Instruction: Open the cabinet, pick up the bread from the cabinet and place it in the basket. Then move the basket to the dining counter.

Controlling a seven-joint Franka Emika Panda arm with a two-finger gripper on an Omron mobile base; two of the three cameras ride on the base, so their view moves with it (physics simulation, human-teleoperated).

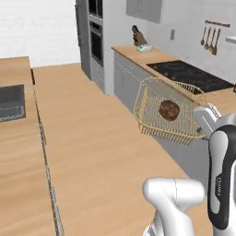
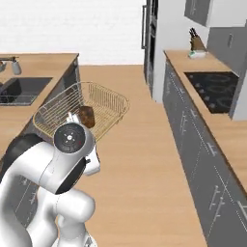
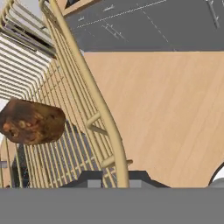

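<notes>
I'm carrying the basket (image 1: 168,109), my gripper (image 3: 114,178) clenched on its rim, bread (image 1: 169,110) inside. Next I must set it level on the dining counter (image 1: 23,152).

The pincer (image 3: 116,178) tips show on either side of the basket (image 3: 87,83) rim.

The basket (image 1: 184,131) is what carries the bread (image 1: 169,110): it hangs tilted in the air, its rim pinched between the fingers (image 3: 93,179), and the bun rests on its wire bottom, just beyond and to one side of them. Below the fingers runs the wood floor (image 1: 101,152). To one side of them stands the long surface (image 1: 14,152) with its dark sink (image 1: 11,102).
</notes>
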